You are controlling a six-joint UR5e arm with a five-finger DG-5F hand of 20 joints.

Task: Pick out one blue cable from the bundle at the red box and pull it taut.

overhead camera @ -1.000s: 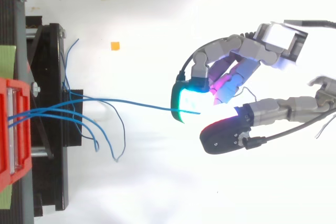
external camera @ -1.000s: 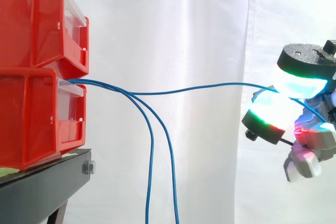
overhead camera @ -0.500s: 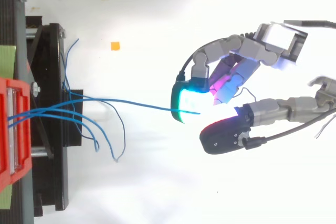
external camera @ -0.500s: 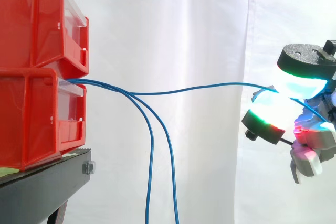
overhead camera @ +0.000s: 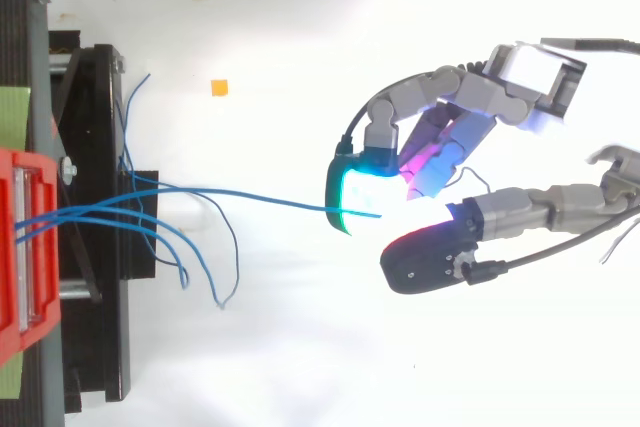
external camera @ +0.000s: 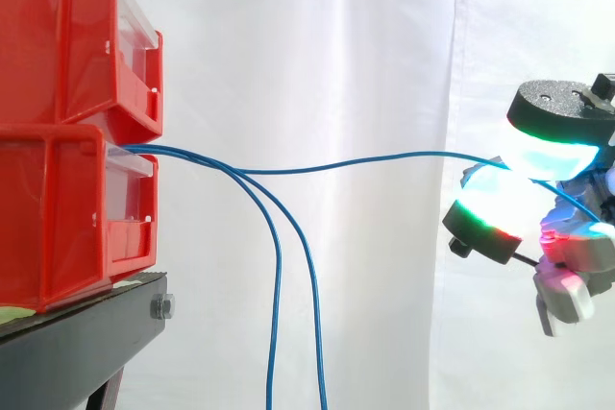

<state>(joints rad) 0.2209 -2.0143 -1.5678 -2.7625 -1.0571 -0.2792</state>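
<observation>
Hand [overhead camera: 520, 82] round blue cable [external camera: 288, 170] — slight sag.

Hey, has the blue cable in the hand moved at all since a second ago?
No. The blue cable keeps the same sagging line between the red bins and the hand.

Two red bins [external camera: 67, 55], stacked; at least three blue cables [overhead camera: 260, 199]; one hand [overhead camera: 500, 97]; one black stand [external camera: 77, 343].
</observation>
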